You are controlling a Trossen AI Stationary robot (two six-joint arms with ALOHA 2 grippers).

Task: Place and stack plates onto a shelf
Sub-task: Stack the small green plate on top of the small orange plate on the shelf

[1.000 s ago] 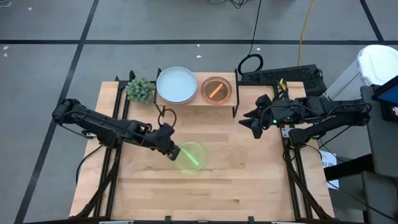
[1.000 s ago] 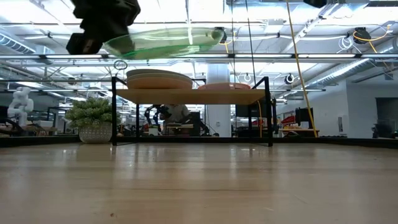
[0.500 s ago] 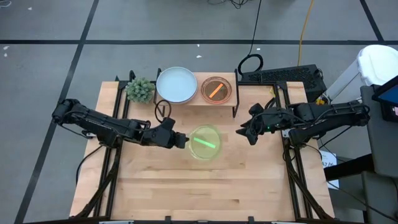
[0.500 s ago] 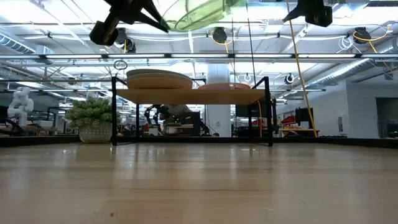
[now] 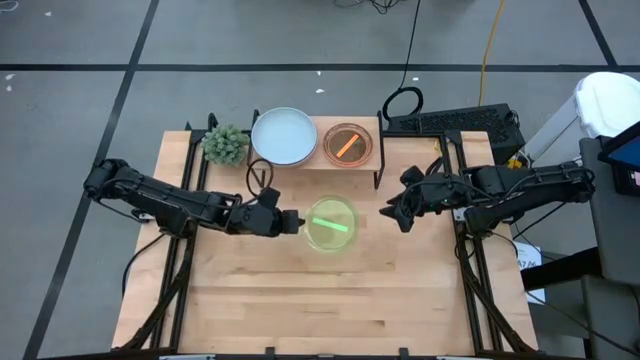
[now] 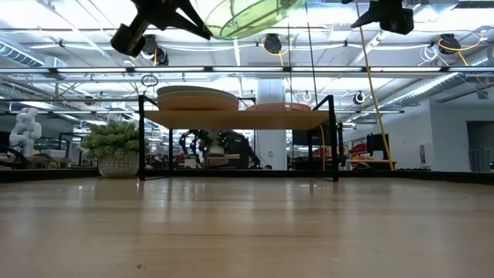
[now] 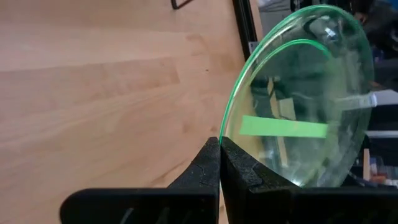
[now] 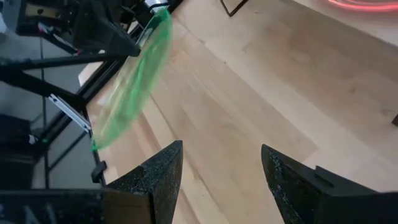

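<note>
A translucent green plate (image 5: 331, 223) is held high over the middle of the table by my left gripper (image 5: 292, 222), which is shut on its rim; the low view shows the green plate (image 6: 245, 14) tilted near the top. My right gripper (image 5: 393, 215) is open and empty, to the right of the plate, fingers pointing at it. The shelf (image 5: 365, 163) stands at the far edge. A stack of larger plates, grey-blue on top (image 5: 284, 135), sits on its left half, and an orange plate (image 5: 347, 143) on its right half. My left gripper pinches the green plate's rim (image 7: 224, 132) between its two fingers, at the plate's left edge. The fingers slant down from the table's left. The plate is lifted clear of the table and juts out beyond the fingertips, tilted.
A small potted plant (image 5: 226, 144) stands left of the shelf at the far edge. A black cable loop (image 5: 402, 102) and a keyboard (image 5: 470, 120) lie beyond the table's far right corner. Bare wood stretches across the near half of the table (image 5: 330, 300).
My left gripper carried the green plate up and toward the table's right and far side, from lower left of centre to the middle, tipping it from nearly level to tilted. My right gripper moved down and a little nearer, toward the plate. Over the last half second little moved.
</note>
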